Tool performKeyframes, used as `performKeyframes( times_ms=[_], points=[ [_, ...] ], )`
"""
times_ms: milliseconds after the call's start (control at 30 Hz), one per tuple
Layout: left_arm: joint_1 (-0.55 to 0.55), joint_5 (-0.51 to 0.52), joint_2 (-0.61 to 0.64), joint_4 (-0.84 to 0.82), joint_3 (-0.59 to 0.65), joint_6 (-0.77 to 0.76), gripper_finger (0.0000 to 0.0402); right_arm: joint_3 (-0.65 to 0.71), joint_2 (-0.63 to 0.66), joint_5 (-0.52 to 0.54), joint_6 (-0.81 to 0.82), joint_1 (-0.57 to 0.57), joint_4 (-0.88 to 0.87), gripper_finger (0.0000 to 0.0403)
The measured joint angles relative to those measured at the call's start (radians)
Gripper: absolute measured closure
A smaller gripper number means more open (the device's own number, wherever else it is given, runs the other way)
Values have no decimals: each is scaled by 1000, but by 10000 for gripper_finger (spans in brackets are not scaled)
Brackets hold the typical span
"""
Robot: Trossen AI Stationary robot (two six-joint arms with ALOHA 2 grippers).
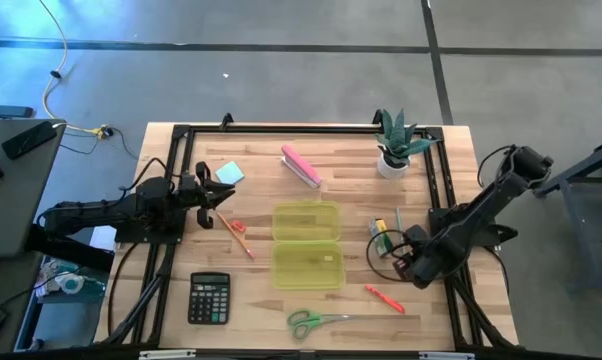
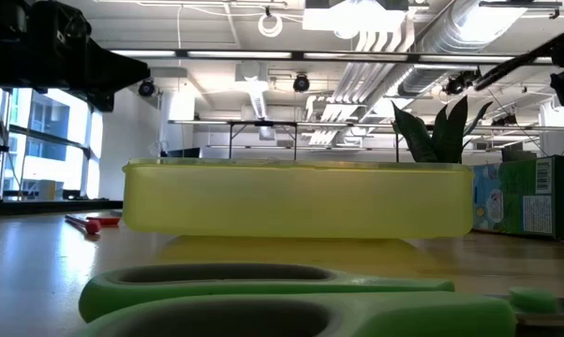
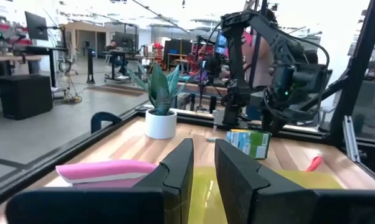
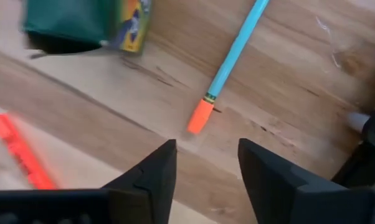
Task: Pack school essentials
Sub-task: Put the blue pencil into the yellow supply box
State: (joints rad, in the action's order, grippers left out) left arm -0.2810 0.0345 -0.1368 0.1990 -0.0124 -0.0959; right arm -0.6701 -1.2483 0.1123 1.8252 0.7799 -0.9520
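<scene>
Wooden counter [image 1: 181, 160], seen from above. Centre: open yellow-green case [image 1: 306, 243], two shallow halves hinged one above the other, nothing visible inside. Upper left of centre: light-blue note pad [image 1: 229, 173]. Upper centre: pink stapler, lying diagonally. Upper right: potted plant [image 1: 396, 145] in a white pot. Left of the case: thin orange-red pencil [image 1: 235, 232], diagonal. Lower left: black calculator [image 1: 209, 297]. Bottom centre: green-handled scissors [image 1: 315, 321], flat, below the case. Lower right: short orange-red pen [image 1: 385, 298]. Right of the case: green crayon box [image 1: 381, 233], with a light-blue pencil with an orange end [image 4: 228, 66] near it. Left gripper [image 1: 213, 196], at left beside the note pad, fingers narrow with a slim gap, holding nothing. Right gripper [image 4: 203, 162], at right over bare counter near the crayon box, fingers spread apart, holding nothing.
</scene>
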Motion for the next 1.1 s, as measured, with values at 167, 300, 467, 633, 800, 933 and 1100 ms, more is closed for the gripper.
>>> performKeyframes(
  times_ms=[167, 300, 467, 633, 800, 933, 1100],
  points=[
    [0, 0, 0, -17, 0, -5, 344, 1, -44, 0, 0, 0, 5, 215],
    [0, 0, 0, -20, 0, -5, 344, 1, -71, 2, 0, 0, 49, 213],
    [0, 1, 0, -20, 0, -5, 344, 1, -110, 16, 19, 0, 63, 212],
    [0, 3, 0, -20, 0, -5, 344, 1, -157, 18, 42, -1, 74, 212],
    [0, 3, 0, -20, 0, -5, 344, 1, -195, 37, 83, -1, 76, 213],
    [0, 3, 0, -20, 0, -5, 344, 1, -217, 26, 87, -1, 92, 227],
    [0, 3, 0, -20, 0, -5, 344, 1, -219, 26, 110, -1, 104, 265]
  ],
)
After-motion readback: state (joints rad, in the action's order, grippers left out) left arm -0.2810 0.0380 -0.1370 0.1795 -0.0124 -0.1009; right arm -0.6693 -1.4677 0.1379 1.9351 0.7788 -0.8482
